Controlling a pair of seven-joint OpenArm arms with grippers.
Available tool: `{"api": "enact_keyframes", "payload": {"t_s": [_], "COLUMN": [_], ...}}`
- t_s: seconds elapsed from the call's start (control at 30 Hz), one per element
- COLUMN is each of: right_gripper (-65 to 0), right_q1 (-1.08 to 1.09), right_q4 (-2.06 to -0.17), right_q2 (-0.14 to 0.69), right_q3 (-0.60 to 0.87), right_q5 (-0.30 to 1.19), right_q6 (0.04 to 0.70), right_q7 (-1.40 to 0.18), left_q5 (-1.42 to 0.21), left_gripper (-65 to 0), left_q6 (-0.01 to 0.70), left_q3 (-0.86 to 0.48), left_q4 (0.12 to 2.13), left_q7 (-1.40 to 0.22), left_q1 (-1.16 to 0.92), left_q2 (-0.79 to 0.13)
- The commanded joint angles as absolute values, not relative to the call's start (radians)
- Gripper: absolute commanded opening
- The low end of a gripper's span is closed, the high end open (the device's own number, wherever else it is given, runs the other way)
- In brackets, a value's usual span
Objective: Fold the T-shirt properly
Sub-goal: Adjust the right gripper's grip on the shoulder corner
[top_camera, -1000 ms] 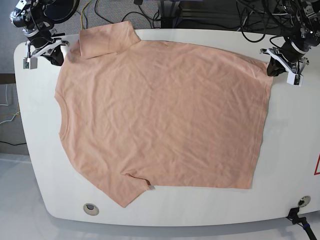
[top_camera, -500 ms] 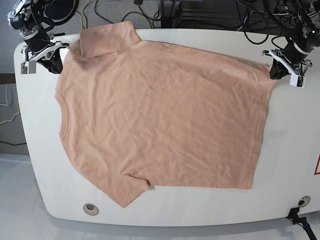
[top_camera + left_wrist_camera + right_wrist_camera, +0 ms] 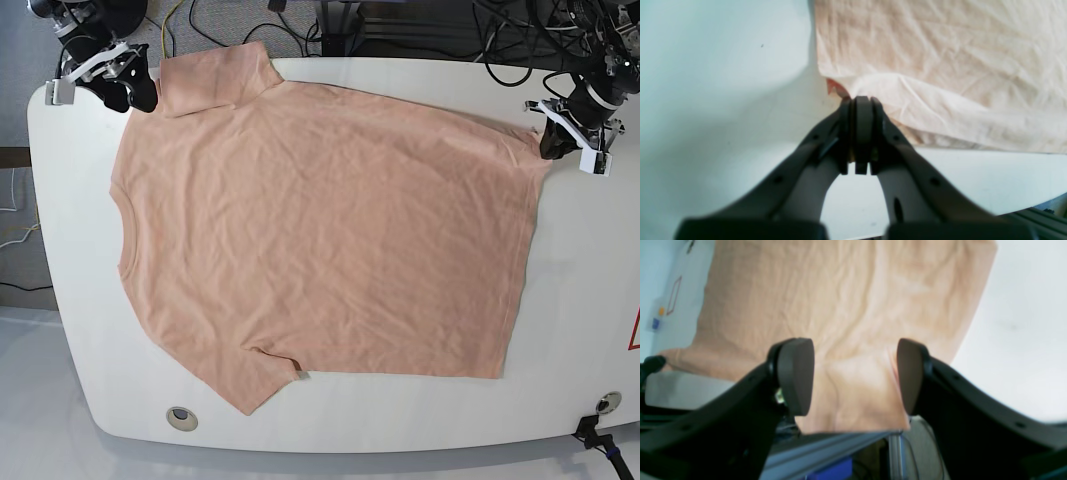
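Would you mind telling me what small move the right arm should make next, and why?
Probably lower the right hand and close on the sleeve. Its fingers stand open astride the sleeve's edge, while the left hand looks shut on the T-shirt hem corner.

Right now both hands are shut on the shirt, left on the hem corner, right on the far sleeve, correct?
Not quite. The left hand is shut on the T-shirt at its hem corner, but the right hand is open: the right wrist view shows its fingers spread wide, with the far sleeve lying between them, not gripped.
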State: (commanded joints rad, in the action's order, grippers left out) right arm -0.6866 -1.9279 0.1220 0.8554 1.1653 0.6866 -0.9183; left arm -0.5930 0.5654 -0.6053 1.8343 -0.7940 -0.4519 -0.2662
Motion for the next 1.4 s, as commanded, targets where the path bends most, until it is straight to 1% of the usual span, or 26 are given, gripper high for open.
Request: {"api": "enact_keyframes", "payload": {"t_s": [0.07, 0.13, 0.3, 0.43, 0.57, 0.77, 1.4], "right_gripper": [-27.8, -27.8, -27.8, -27.8, -27.8, -27.8, -27.8], "right_q1": [-0.693, -0.705, -0.704, -0.687, -0.674, -0.65, -0.653], "right_q4": [-1.919, -1.886, -1.774, -1.727, -1.69, -1.685, -1.684], "right_q2": [0.12, 0.127, 0.125, 0.13, 0.162, 0.162, 0.156], "right_q3": [0.848, 0.809, 0.757, 0.756, 0.753, 0.754, 0.751], "right_q5": [1.159, 1.161, 1.158, 1.158, 1.156, 1.086, 1.073], "right_q6": [0.687, 0.687, 0.687, 0.687, 0.687, 0.687, 0.679], "right_q7": [-0.92, -0.934, -0.94, -0.94, -0.938, -0.938, -0.94], "left_q5": [-0.593, -0.593, -0.593, -0.593, -0.593, -0.593, -0.593], "left_gripper": [-63.8, -63.8, -63.8, -63.8, -63.8, -63.8, -63.8], "left_q6": [0.565, 0.565, 0.565, 0.565, 0.565, 0.565, 0.565], "left_q3": [-0.605, -0.605, -0.605, -0.605, -0.605, -0.604, -0.602], "left_q4": [1.834, 1.834, 1.834, 1.833, 1.833, 1.833, 1.833], "left_q7": [-0.794, -0.794, -0.794, -0.794, -0.794, -0.794, -0.796], "left_q1": [-0.452, -0.452, -0.452, -0.452, -0.452, -0.452, -0.452], "left_q2": [-0.266, -0.266, -0.266, -0.266, -0.266, -0.266, -0.266]}}
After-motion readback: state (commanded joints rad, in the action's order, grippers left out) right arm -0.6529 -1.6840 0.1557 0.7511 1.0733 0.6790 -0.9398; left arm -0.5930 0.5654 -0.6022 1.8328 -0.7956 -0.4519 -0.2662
